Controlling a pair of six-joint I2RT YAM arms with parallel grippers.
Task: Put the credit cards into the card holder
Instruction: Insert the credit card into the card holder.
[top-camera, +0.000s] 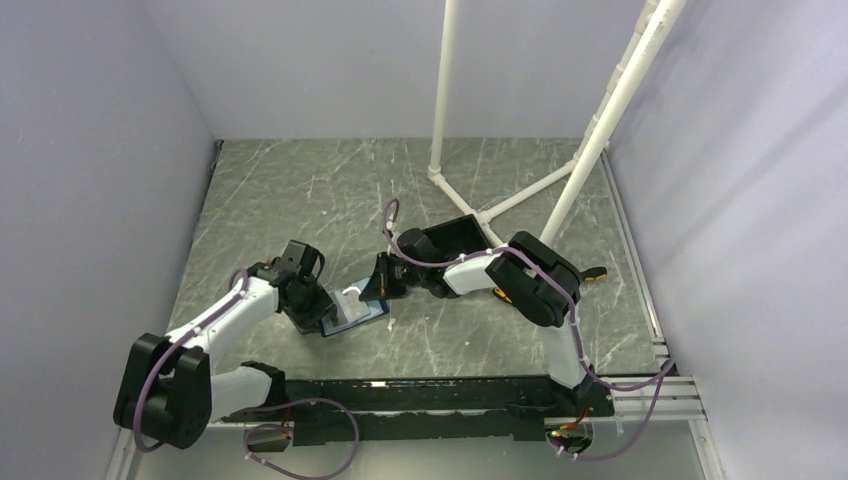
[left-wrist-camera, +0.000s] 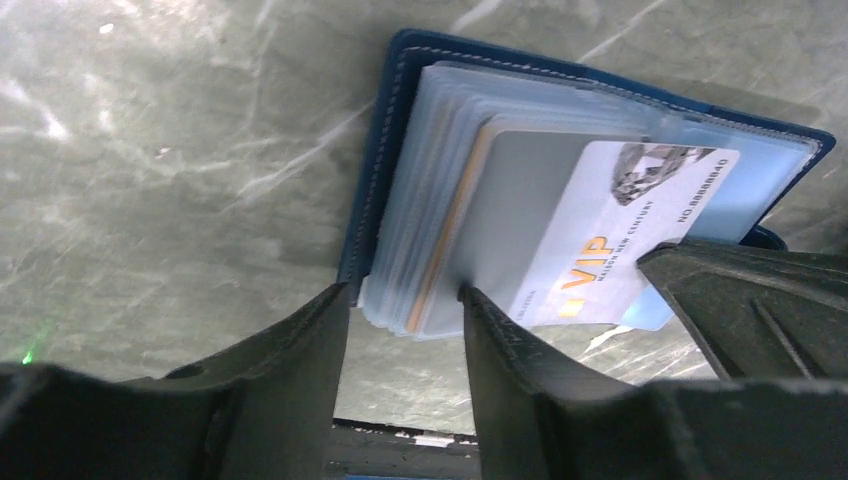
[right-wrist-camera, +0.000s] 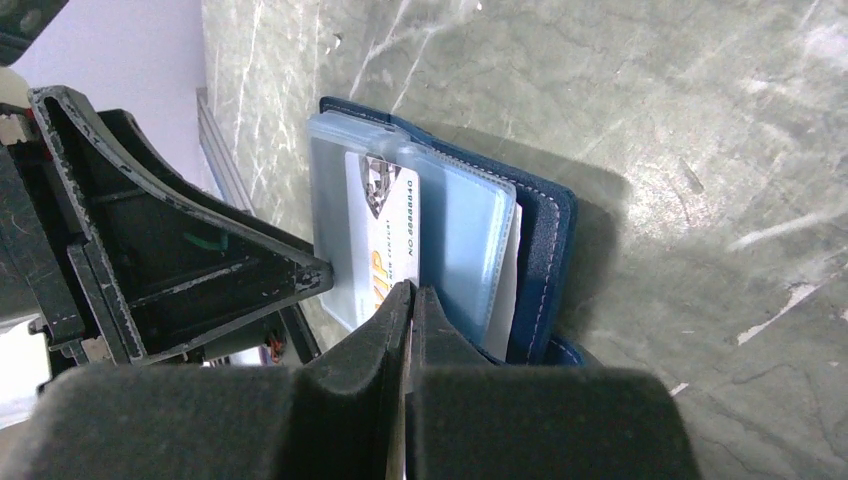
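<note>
Right now I have the small flat dark-blue card holder (left-wrist-camera: 385, 130) lying open on the grey marbled surface (left-wrist-camera: 180, 150), with its stack of clear plastic sleeves (left-wrist-camera: 440, 130) facing up. From above, it sits between my two arms, which close in on it from opposite ends.

My left gripper (left-wrist-camera: 402, 295) is at the card holder's near-left end. Its fingers stand partway apart, one against the edge of the blue cover and the other on the top sleeve. The end of the sleeve stack fills the gap between them, but they are opening and do not hold the card holder.

My right gripper (right-wrist-camera: 410, 292) comes in from the card holder's opposite end. Its fingers are pressed together on the edge of a white plastic card printed "VIP" (left-wrist-camera: 620, 220). That white card lies askew across the top sleeve, one end over the middle of the card holder and the pinched end short of its rim. I cannot tell how much of it sits inside a pocket.

An orange-gold card (left-wrist-camera: 452, 235) shows only as a thin edge, tucked into the sleeves beneath the white card.

Beyond the card holder, on its far-right side and well apart from it, sits a black open box (top-camera: 455, 238). A white pipe frame (top-camera: 445, 90) rises farther back.
</note>
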